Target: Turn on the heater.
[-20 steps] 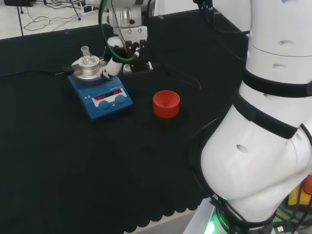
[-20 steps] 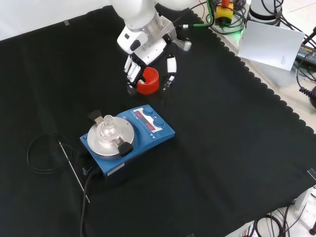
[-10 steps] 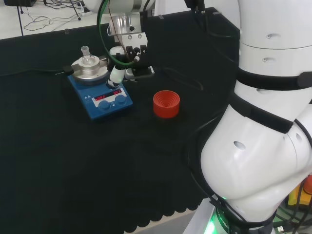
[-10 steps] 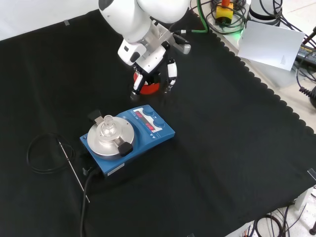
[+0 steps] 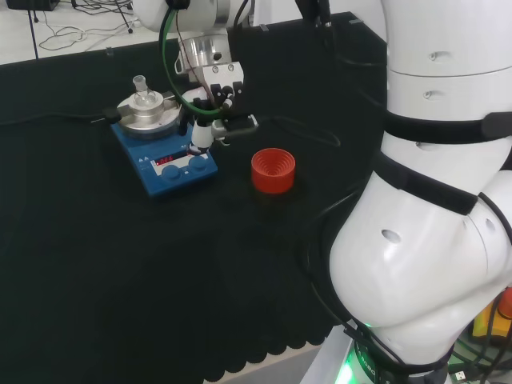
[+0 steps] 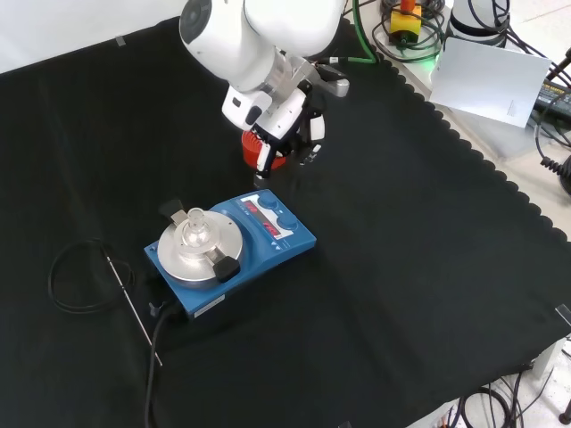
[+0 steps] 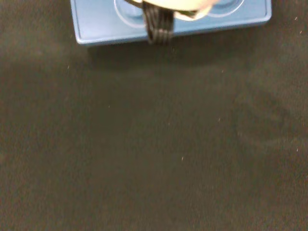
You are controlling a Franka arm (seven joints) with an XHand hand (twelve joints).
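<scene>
On the black cloth (image 6: 428,267), the heater (image 6: 234,252) sits just below the hand (image 6: 284,125).

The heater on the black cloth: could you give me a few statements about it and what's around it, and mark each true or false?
1. The heater is blue with a round metal plate on top. True.
2. A small glass piece stands on that plate. True.
3. The red ribbed ring sits on the heater. False: it stands on the cloth beside it.
4. The hand is down over the heater's front panel, by the knobs. True.
5. The heater's displays are dark. False: they glow red.
6. The hand holds the glass piece. False: nothing is in it.
</scene>
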